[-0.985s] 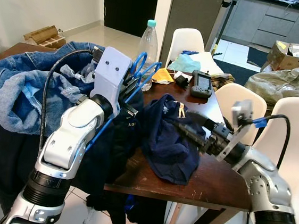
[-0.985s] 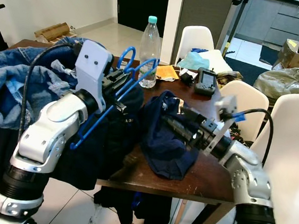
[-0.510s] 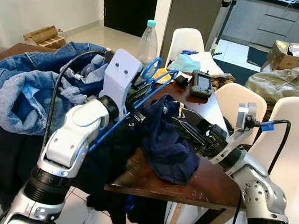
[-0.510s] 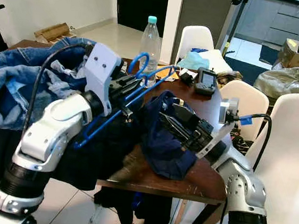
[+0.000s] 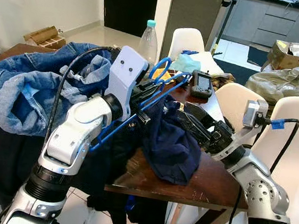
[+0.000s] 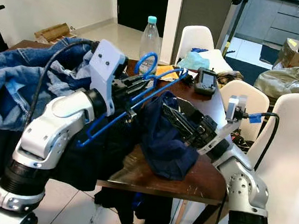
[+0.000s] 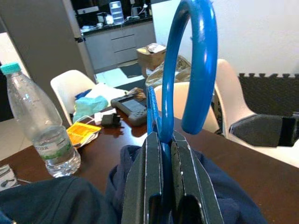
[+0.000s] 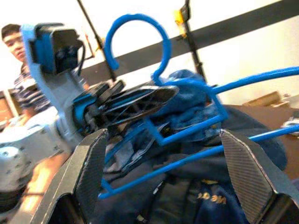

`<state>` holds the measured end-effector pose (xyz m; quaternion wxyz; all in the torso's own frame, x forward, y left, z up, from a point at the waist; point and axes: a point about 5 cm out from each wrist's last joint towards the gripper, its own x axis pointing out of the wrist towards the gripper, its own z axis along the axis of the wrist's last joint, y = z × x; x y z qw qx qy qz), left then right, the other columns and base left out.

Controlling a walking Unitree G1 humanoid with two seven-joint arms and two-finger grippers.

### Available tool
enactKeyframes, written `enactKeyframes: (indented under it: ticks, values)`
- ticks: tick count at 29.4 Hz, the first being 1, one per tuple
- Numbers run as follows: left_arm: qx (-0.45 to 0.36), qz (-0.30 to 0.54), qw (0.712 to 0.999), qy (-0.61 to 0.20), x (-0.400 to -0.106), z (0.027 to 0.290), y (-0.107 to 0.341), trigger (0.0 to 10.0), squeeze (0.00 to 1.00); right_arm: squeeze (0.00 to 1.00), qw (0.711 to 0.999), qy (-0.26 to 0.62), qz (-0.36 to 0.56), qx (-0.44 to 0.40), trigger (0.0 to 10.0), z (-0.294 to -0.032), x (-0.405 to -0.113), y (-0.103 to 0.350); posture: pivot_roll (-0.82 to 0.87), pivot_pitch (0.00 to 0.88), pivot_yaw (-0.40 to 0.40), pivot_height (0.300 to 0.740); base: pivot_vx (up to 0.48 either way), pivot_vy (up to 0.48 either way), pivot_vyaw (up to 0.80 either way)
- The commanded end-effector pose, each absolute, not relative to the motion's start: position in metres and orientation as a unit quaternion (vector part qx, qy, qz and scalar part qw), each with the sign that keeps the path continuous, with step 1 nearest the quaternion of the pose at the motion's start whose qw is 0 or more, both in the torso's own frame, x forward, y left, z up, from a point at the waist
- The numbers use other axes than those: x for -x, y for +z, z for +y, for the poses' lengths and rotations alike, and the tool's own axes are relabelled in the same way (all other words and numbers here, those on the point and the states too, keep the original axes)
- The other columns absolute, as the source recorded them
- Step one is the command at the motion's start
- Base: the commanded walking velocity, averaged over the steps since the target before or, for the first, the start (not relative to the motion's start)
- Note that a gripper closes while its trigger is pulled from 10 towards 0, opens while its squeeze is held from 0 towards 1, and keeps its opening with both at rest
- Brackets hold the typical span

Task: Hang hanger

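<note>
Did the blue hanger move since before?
Yes. The blue hanger, pinched in the left gripper, has swung to the robot's right, past the water bottle toward the black device on the table.

i see the hanger point(image 5: 160, 86) as smooth, glossy blue plastic, pinched between the left gripper's point(image 7: 166, 154) matt black fingers. the right gripper's point(image 8: 170, 163) pads point(image 8: 245, 170) show a fine textured weave. the navy garment point(image 5: 170, 143) is soft matt cloth, the jeans point(image 5: 23, 93) faded denim. the table point(image 5: 211, 185) is dark polished wood, the bottle point(image 5: 148, 41) clear plastic.
</note>
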<state>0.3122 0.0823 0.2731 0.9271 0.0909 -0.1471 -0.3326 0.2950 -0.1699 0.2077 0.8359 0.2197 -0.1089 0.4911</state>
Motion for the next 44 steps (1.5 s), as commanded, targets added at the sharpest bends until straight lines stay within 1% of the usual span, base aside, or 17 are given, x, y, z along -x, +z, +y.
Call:
enactKeyframes:
  ticks: [1,5,6,9,11,14,15,16,18,19,20,21,28,33,38,42,44]
  values:
    - [-0.098,-0.154,0.925,-0.333,-0.311,0.085,0.279,10.0,0.0,0.0,0.827,0.509,-0.105,-0.216,10.0,-0.168,-0.29,0.208,0.17,0.0,-0.028,0.74,0.0,0.0,0.0]
    - [-0.111,-0.16,0.93,-0.313,-0.314,0.097,0.287,10.0,0.0,0.0,0.831,0.504,-0.105,-0.211,10.0,-0.171,-0.292,0.209,0.17,0.0,-0.026,0.74,0.0,0.0,0.0]
    - [-0.111,-0.164,0.932,-0.305,-0.317,0.105,0.292,10.0,0.0,0.0,0.835,0.497,-0.109,-0.211,10.0,-0.173,-0.293,0.21,0.16,0.0,-0.023,0.74,0.0,0.0,0.0]
    - [-0.109,-0.168,0.931,-0.306,-0.319,0.113,0.299,10.0,0.0,0.0,0.842,0.483,-0.118,-0.21,10.0,-0.178,-0.294,0.213,0.16,0.0,-0.021,0.74,0.0,0.0,0.0]
    - [-0.109,-0.168,0.931,-0.306,-0.319,0.113,0.299,10.0,0.0,0.0,0.842,0.483,-0.118,-0.21,10.0,-0.178,-0.294,0.213,0.16,0.0,-0.021,0.74,0.0,0.0,0.0]
    - [-0.116,-0.164,0.923,-0.328,-0.32,0.116,0.302,10.0,0.0,0.0,0.846,0.471,-0.132,-0.212,10.0,-0.186,-0.294,0.217,0.16,0.0,-0.019,0.74,0.0,0.0,0.0]
    - [-0.124,-0.16,0.916,-0.346,-0.32,0.116,0.303,10.0,0.0,0.0,0.847,0.466,-0.14,-0.214,10.0,-0.191,-0.294,0.221,0.16,0.0,-0.016,0.74,0.0,0.0,0.0]
    - [-0.124,-0.16,0.916,-0.346,-0.32,0.116,0.303,10.0,0.0,0.0,0.847,0.466,-0.14,-0.214,10.0,-0.191,-0.294,0.221,0.16,0.0,-0.016,0.74,0.0,0.0,0.0]
    - [-0.138,-0.152,0.901,-0.383,-0.316,0.11,0.3,10.0,0.0,0.0,0.847,0.463,-0.148,-0.213,10.0,-0.195,-0.293,0.224,0.16,0.0,-0.016,0.74,-0.126,0.0,0.0]
    - [-0.138,-0.152,0.901,-0.383,-0.316,0.11,0.3,10.0,0.0,0.0,0.847,0.463,-0.148,-0.213,10.0,-0.195,-0.293,0.224,0.16,0.0,-0.016,0.74,-0.251,0.0,0.0]
    - [-0.138,-0.146,0.891,-0.408,-0.313,0.103,0.297,10.0,0.0,0.0,0.848,0.463,-0.148,-0.211,10.0,-0.197,-0.292,0.225,0.15,0.0,-0.014,0.74,-0.266,0.0,0.0]
    - [-0.136,-0.144,0.888,-0.415,-0.312,0.1,0.295,10.0,0.0,0.0,0.848,0.463,-0.149,-0.21,10.0,-0.197,-0.292,0.226,0.15,0.0,-0.014,0.74,-0.277,0.0,0.0]
    - [-0.132,-0.14,0.883,-0.429,-0.311,0.095,0.293,10.0,0.0,0.0,0.848,0.462,-0.155,-0.207,10.0,-0.201,-0.29,0.229,0.15,0.002,-0.013,0.74,-0.278,0.0,0.0]
    - [-0.13,-0.136,0.872,-0.451,-0.309,0.091,0.292,10.0,0.0,0.0,0.846,0.461,-0.178,-0.198,10.0,-0.213,-0.286,0.239,0.15,0.005,-0.01,0.74,-0.282,0.0,0.0]
    - [-0.13,-0.134,0.87,-0.456,-0.308,0.091,0.292,10.0,0.0,0.0,0.845,0.462,-0.184,-0.196,10.0,-0.215,-0.285,0.241,0.15,0.006,-0.01,0.74,-0.297,0.0,0.0]
    - [-0.114,-0.121,0.851,-0.499,-0.302,0.091,0.289,10.0,0.0,0.0,0.828,0.489,-0.213,-0.171,10.0,-0.225,-0.272,0.258,0.15,0.008,-0.009,0.74,-0.301,0.0,0.0]
    - [-0.114,-0.121,0.851,-0.499,-0.302,0.091,0.289,10.0,0.0,0.0,0.828,0.489,-0.213,-0.171,10.0,-0.225,-0.272,0.258,0.15,0.008,-0.009,0.74,-0.3,0.0,0.0]
